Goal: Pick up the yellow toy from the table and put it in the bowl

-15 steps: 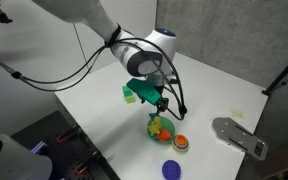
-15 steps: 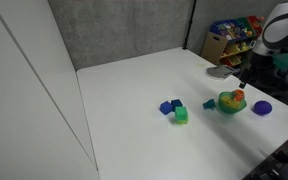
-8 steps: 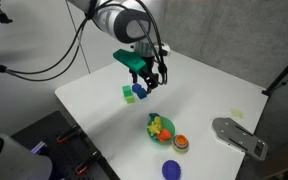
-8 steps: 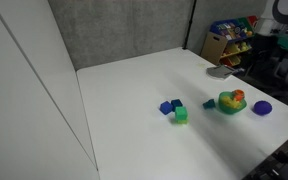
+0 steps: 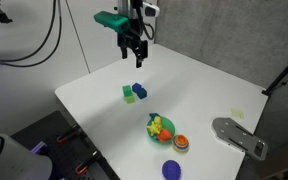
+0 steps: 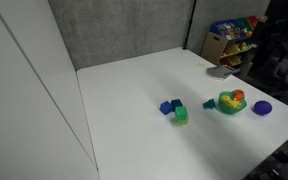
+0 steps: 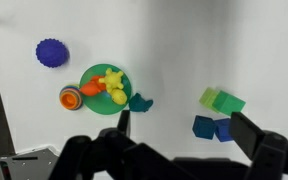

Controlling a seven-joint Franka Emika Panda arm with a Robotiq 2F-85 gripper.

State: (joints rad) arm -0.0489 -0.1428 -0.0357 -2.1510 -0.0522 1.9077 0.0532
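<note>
Wrist view: the yellow toy [image 7: 111,82] was seen inside the bowl [image 7: 93,73].
The gripper [image 7: 186,125], spread open and empty, had been lifted from beside the bowl, high above the broad table [image 5: 214,90].

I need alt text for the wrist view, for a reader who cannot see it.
Seen from above, the yellow toy lies in the green bowl on a white table, with the open, empty gripper at the bottom edge. A green cube and blue toy sit at the picture's right.
</note>
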